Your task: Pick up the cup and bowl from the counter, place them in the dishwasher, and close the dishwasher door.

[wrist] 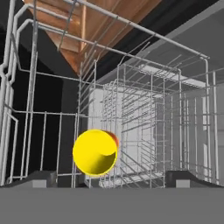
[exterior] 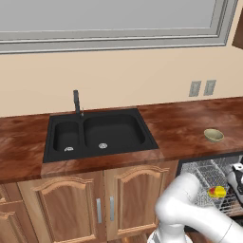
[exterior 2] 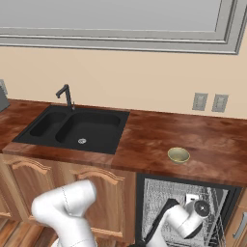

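Reddish counter (exterior: 180, 123) holds the bowl (exterior: 214, 135); cup (wrist: 95, 152) lies in the dishwasher rack (wrist: 144, 109) beyond the wide-open gripper (wrist: 107, 177) tips. Withdrawing carelessly could snag wires.

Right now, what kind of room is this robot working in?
It is a rendered home kitchen. A black double sink with a faucet sits in a reddish wood counter above light wooden cabinets. An open dishwasher has a wire rack holding a yellow cup.

Bent low into the dishwasher (exterior 2: 226, 193) — gripper (wrist: 105, 177) spread wide inside it, fingertips (wrist: 41, 177) well apart, clamping nothing.
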Available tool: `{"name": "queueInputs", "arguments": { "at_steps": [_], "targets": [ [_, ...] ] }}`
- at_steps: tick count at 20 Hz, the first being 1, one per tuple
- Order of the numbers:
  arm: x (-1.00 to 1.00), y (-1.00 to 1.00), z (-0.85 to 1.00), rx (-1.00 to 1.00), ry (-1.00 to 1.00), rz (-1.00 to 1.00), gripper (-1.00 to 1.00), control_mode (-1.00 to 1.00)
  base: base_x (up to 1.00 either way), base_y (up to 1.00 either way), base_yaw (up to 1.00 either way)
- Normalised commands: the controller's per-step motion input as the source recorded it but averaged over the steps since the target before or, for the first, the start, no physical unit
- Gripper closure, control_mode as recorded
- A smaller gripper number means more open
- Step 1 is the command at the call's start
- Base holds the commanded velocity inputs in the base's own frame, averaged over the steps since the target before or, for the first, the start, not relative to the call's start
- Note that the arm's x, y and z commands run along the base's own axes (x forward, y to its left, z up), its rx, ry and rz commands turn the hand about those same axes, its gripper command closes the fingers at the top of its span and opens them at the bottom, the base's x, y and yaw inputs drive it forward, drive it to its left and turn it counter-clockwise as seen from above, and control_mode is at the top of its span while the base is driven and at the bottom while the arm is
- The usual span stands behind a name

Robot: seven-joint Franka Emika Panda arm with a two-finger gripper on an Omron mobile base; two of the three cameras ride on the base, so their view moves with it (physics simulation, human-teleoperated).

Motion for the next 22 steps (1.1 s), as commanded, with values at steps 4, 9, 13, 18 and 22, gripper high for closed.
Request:
{"name": "queueInputs", "arguments": {
  "at_steps": [4, 9, 13, 18, 22],
  "targets": [
    [-0.03, 0.00, 0.58, 0.06, 0.00, -0.13, -1.00, -1.00, 0.00, 0.00, 0.00],
    [-0.31, 0.00, 0.65, 0.11, 0.00, -0.11, -1.00, -1.00, 0.00, 0.00, 0.00],
    [-0.44, 0.00, 0.66, 0.14, 0.00, -0.10, -1.00, -1.00, 0.00, 0.00, 0.00],
    [-0.21, 0.03, 0.66, 0.15, 0.00, -0.16, -1.00, -1.00, 0.00, 0.00, 0.00],
    [-0.01, 0.14, 0.62, 0.15, 0.00, -0.30, -1.00, -1.00, 0.00, 0.00, 0.00]
  ]
}}
